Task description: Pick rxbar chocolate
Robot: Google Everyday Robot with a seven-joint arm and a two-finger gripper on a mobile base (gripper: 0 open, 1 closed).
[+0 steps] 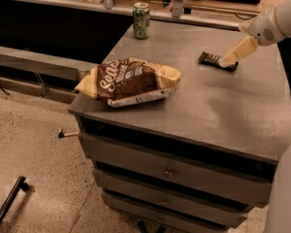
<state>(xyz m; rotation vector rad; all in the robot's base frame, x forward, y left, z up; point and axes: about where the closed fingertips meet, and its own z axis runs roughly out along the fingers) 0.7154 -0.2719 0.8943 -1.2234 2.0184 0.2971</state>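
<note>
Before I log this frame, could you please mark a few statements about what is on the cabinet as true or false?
1. The rxbar chocolate lies flat on the grey cabinet top. True.
2. The gripper hangs over the chip bag. False: it is down at the end of the rxbar chocolate nearest the arm, well away from the bag.
3. The green can stands upright near the far edge. True.
4. The chip bag lies on top of the rxbar chocolate. False: the two are clearly apart, with the bag toward the near edge.
</note>
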